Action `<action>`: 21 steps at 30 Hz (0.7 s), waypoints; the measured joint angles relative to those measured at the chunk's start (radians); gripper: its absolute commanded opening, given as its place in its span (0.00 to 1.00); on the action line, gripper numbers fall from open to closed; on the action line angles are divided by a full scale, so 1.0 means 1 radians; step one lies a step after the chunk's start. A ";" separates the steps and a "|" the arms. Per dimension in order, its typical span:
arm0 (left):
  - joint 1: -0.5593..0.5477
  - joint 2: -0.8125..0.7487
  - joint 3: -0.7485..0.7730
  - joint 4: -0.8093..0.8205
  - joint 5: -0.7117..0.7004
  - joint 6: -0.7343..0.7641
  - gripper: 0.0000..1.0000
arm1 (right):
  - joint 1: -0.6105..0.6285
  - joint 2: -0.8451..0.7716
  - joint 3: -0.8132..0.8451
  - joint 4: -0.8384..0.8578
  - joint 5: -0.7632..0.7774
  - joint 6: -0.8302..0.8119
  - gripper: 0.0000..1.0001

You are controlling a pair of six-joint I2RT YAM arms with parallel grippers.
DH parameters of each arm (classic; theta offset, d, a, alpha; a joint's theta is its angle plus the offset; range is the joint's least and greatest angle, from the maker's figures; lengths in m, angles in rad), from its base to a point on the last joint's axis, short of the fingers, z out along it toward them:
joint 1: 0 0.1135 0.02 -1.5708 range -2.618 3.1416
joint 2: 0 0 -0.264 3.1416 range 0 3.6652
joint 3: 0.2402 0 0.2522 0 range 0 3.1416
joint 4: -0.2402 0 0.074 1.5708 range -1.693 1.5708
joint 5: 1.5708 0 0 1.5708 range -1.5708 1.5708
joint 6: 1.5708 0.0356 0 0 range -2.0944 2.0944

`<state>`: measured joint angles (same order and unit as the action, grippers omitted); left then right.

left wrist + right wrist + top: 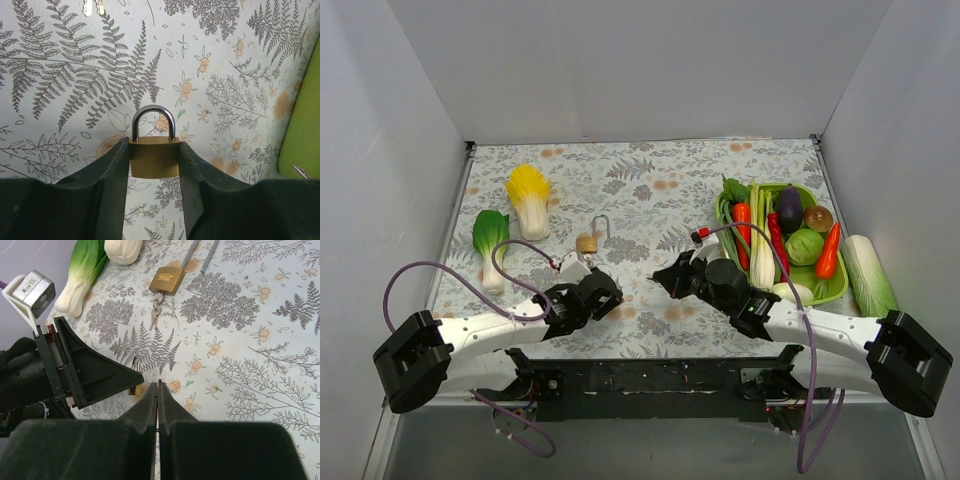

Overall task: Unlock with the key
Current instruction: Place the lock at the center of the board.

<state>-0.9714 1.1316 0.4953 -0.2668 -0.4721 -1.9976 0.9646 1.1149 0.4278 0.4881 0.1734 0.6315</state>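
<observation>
My left gripper (154, 144) is shut on a small brass padlock (154, 161) with a closed steel shackle, holding its body by the sides above the fern-print cloth. In the top view the left gripper (604, 296) is near the table's front middle. My right gripper (158, 386) is shut on a thin flat key (159, 382), seen edge-on, its tip just right of the held padlock (136, 388). In the top view the right gripper (666, 279) faces the left one across a small gap.
A second, larger brass padlock (586, 242) with an open shackle lies behind the left gripper, with a key bunch (155, 311) at its base. A napa cabbage (529, 198) and a bok choy (490, 245) lie left. A green tray (839, 288) of vegetables is on the right.
</observation>
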 measured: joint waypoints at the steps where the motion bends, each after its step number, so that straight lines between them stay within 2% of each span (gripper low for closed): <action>1: 0.001 0.004 0.000 0.002 0.000 0.000 0.00 | 0.000 -0.004 0.000 -0.004 0.005 -0.004 0.01; 8: 0.019 0.012 -0.023 0.082 0.038 0.000 0.00 | 0.000 -0.088 -0.003 -0.027 0.014 -0.055 0.01; 11: 0.047 0.039 0.007 0.056 0.048 0.000 0.00 | 0.000 -0.141 -0.002 -0.069 0.029 -0.082 0.01; 15: 0.078 0.113 0.037 0.048 0.058 0.000 0.05 | -0.001 -0.192 0.010 -0.122 0.050 -0.101 0.01; 19: 0.085 0.188 0.055 0.037 0.066 -0.001 0.14 | -0.001 -0.212 0.029 -0.164 0.064 -0.113 0.01; 20: 0.086 0.208 0.075 0.034 0.070 -0.003 0.19 | -0.001 -0.217 0.033 -0.173 0.066 -0.113 0.01; 21: 0.086 0.234 0.095 0.030 0.070 -0.003 0.29 | -0.001 -0.219 0.034 -0.180 0.068 -0.114 0.01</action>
<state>-0.8856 1.3655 0.5900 -0.2371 -0.4019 -2.0003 0.9634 0.8955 0.4622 0.3080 0.2413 0.5171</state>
